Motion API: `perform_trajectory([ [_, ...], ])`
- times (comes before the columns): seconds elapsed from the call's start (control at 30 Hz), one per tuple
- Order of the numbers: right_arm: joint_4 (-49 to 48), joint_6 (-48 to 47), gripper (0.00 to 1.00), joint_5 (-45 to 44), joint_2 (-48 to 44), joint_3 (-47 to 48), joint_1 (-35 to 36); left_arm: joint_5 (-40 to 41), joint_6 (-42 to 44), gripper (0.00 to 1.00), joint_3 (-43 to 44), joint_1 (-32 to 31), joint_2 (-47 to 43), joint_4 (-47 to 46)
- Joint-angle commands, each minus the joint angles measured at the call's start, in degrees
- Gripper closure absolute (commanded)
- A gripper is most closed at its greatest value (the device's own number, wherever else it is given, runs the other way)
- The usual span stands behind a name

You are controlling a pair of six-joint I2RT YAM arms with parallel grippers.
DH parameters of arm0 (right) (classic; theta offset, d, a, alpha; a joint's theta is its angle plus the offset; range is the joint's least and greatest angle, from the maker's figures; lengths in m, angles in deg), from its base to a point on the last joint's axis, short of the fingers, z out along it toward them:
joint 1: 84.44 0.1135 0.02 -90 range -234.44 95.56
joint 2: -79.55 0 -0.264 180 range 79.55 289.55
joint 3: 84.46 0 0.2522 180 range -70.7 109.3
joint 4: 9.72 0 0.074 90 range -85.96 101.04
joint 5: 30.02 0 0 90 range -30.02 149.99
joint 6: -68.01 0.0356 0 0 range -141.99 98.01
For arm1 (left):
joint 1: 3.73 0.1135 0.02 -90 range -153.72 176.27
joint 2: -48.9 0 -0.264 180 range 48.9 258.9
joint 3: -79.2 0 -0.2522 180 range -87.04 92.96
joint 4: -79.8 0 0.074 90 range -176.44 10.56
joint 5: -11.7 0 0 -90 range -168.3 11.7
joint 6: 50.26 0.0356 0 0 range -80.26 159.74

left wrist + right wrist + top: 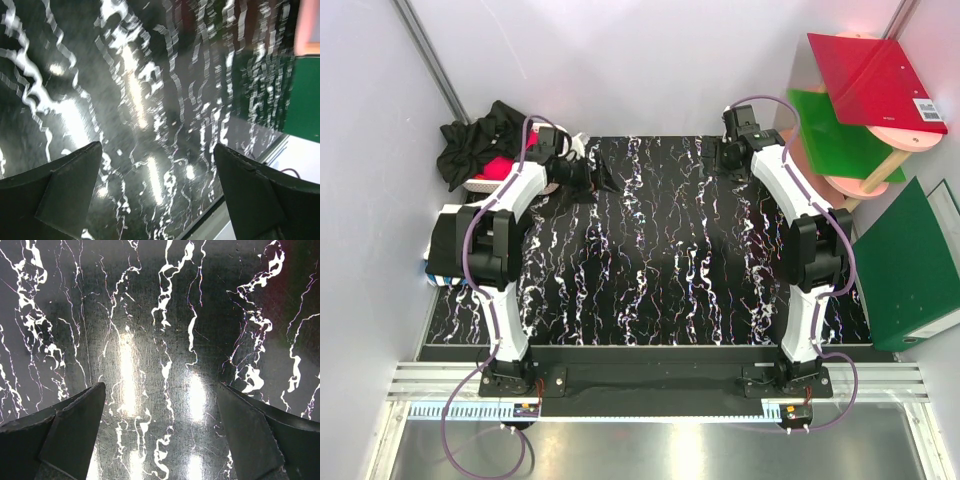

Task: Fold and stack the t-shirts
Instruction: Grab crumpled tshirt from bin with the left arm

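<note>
My left jaws stand spread wide, nothing between them: from my left wrist I see only the two dark fingers (pixel 55 195) at the bottom of the view and the black surface (pixel 660 260) with its white veins showing in the gap. My right jaws are spread just as wide, their fingers (pixel 55 440) framing bare marbled surface with bright glints of light on it. From above, my left arm (pixel 505 240) reaches to the far left part of the surface and my right arm (pixel 810 230) to the far right part, each with its jaws hanging over the far edge region. The t-shirts (pixel 480 145) lie as a crumpled black and red heap beyond the far left corner, against the left wall, near my left jaws but apart from them, and as a flat folded stack, black on top, nearer on the left side of the surface; I cannot tell how many are in either. Something pink (pixel 500 168) shows just under the heap. Off to my right, a red folder (pixel 875 80) lies over a green folder (pixel 840 140) on a pale round stand (pixel 880 175), and a dark green binder (pixel 910 270) leans nearer in.
</note>
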Motion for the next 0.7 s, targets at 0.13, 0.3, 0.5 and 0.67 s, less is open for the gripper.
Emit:
perform_trajectory([
  [0.13, 0.3, -1.3, 0.0, 2.31, 0.27, 2.24, 0.53, -1.86, 8.0, 0.01, 8.63, -5.88, -0.17, 5.76],
  [0.3, 0.39, -2.0, 0.0, 1.0, 0.19, 2.85, 0.44, 10.86, 14.97, 0.01, 15.84, -11.52, 2.82, 16.68],
  [0.5, 0.39, -2.7, 0.0, -0.67, 0.71, 4.52, 0.53, 52.83, 17.0, 0.01, 21.02, -16.18, 2.64, 23.11],
  [0.67, 0.56, -3.41, 0.0, -1.38, 1.06, 4.96, 0.53, 69.55, 9.18, 0.01, 22.0, -9.35, 2.91, 26.1],
])
